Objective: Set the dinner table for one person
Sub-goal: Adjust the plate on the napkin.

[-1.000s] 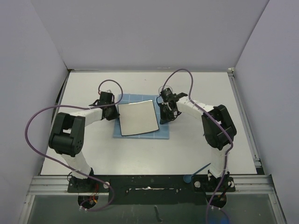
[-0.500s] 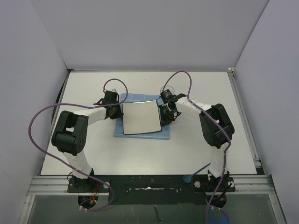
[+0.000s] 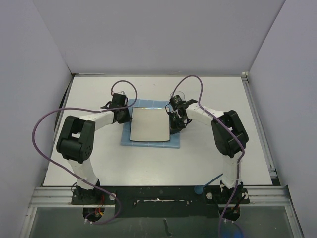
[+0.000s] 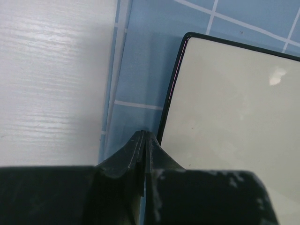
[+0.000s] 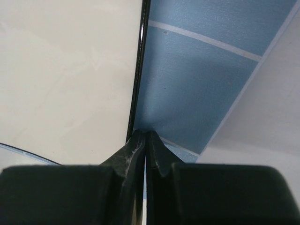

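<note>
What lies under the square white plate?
Under the plate lies the blue grid placemat, which rests on the dinner table. Only the placemat's border shows; its middle is covered by the plate and cannot be seen.

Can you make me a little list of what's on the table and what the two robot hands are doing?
table: white dinner table
mat: blue placemat with white grid lines, lying flat on the table
plate: square white plate with a dark rim, on the placemat
left gripper: shut, tips at the plate's left rim, nothing held
right gripper: shut, tips at the plate's right rim, nothing held
</note>
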### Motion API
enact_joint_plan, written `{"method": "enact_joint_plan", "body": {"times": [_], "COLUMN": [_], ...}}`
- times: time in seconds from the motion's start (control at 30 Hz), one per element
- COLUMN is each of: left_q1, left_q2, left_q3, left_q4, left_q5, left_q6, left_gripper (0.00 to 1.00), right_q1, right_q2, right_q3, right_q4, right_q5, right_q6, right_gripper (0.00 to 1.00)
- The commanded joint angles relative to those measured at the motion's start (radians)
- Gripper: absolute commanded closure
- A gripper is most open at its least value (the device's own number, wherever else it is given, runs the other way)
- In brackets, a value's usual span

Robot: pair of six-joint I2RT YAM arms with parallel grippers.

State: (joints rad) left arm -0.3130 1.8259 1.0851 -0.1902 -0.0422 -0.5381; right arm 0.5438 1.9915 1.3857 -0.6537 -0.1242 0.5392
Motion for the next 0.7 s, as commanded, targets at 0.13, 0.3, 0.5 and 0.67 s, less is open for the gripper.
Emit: {"method": "enact_joint_plan", "body": {"times": [0.13,0.3,0.5,0.67], "left_q1": [-0.028,-0.032,-0.034,-0.034], "left_q2": [0.066,0.077,0.058,0.041], "left_q3": [0.095,0.105,0.080,0.047], "left_q4": [0.041,0.041,0.040,0.043], "left_q5": [0.085,0.091,0.088,0.084], "left_q6": [-0.008,-0.008,-0.010,-0.014], "left_gripper": [1.00,1.00,1.00,1.00], "right_q1": [0.027,0.030,0.029,0.031], "right_q2": [-0.027,-0.021,0.008,0.032], "right_q3": [-0.001,0.006,0.043,0.086], "right_q4": [-0.038,-0.042,-0.046,-0.050], "right_q5": [0.015,0.020,0.008,0.002], "right_q6": [-0.015,-0.017,-0.015,-0.015], "right_gripper": [1.00,1.00,1.00,1.00]}}
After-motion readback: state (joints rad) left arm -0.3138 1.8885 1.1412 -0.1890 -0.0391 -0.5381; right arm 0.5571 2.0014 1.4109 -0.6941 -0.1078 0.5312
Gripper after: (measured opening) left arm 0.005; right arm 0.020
